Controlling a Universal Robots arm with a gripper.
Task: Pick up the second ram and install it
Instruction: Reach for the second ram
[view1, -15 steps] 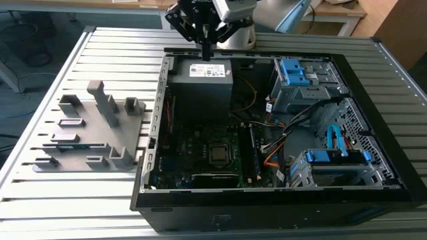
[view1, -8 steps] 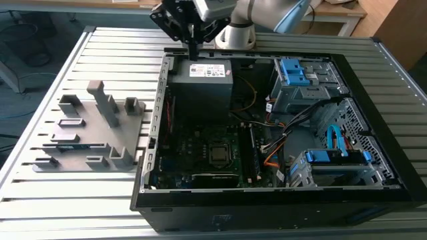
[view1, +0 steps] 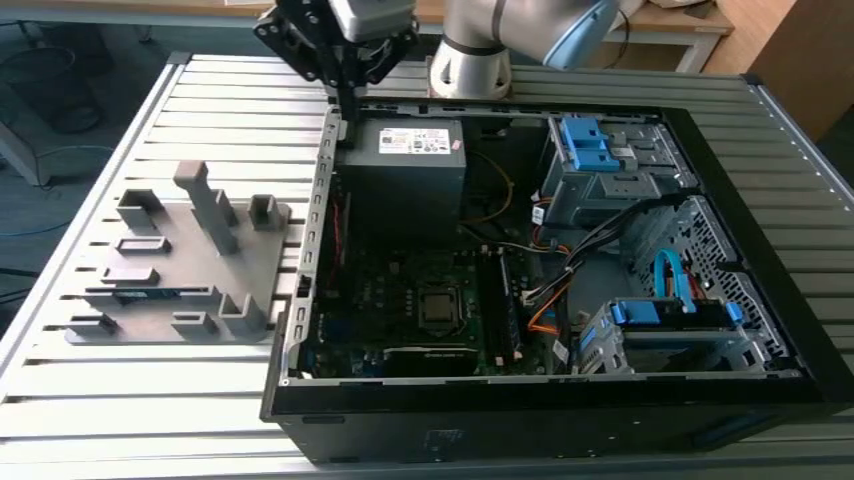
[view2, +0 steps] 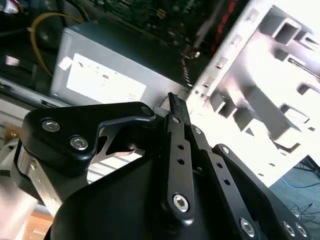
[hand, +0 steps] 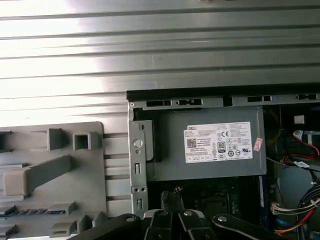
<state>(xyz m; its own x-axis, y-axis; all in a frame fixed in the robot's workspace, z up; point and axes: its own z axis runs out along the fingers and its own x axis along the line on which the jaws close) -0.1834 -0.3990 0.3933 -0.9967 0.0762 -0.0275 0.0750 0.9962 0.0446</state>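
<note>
Because the fingers (view1: 344, 108) are pressed together and empty above the case wall (view1: 322, 220), the second ram (view1: 158, 294), lying in the grey holder (view1: 187, 265) well apart, could be bumped if reached that way. The whole case is seen in the exterior view. The touching fingertips (view2: 175, 102) are seen up close in the second wrist view.

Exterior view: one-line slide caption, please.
Black tool hovers over the open black computer case's corner; dark blue-green memory stick lies in grey plastic holder.

gripper (view2: 175, 104) black | case (view1: 534, 405) black | power supply (view1: 400, 185) in case grey, label (view1: 416, 141) white | holder (view1: 187, 270) beside case grey | table (view1: 134, 420) ribbed silver
</note>
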